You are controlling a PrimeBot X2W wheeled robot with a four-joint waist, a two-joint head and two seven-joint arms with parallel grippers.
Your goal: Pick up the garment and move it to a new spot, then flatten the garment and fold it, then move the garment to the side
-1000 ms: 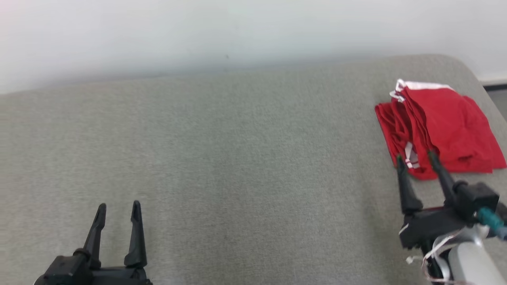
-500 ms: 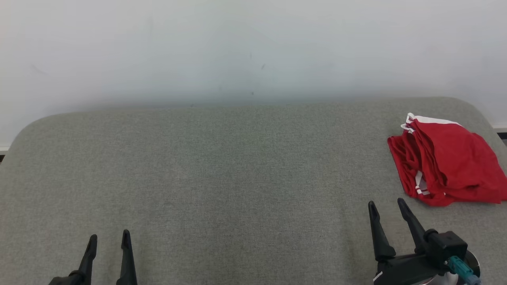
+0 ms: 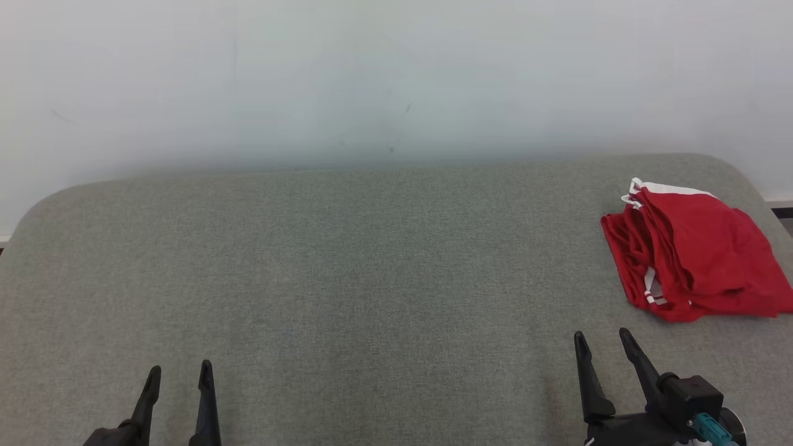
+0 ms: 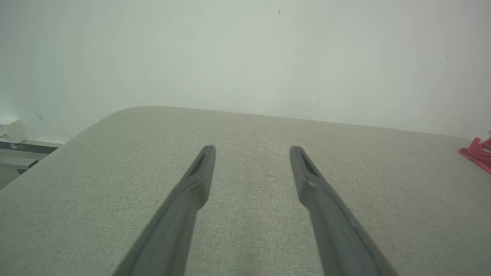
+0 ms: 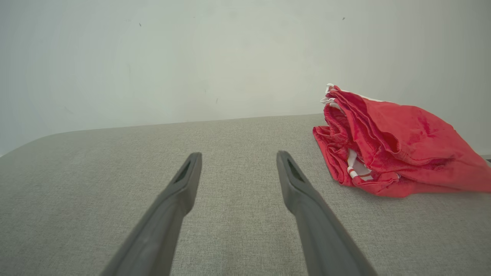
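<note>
Right claw (image 3: 601, 333) released, left claw (image 3: 180, 365) likewise (both empty) | garment (image 3: 694, 266) seen folded at bench (image 3: 372, 279) side | final step judged complete; retreat only required.

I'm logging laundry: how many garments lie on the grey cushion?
1: a folded red fabric garment with white trim, at the far right of the grey fabric surface. Its folds could hide another.

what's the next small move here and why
Probably just park both arms and stop: the red garment already looks folded at the right side of the grey surface, and the left gripper and right gripper are open, empty and clear of it.
</note>
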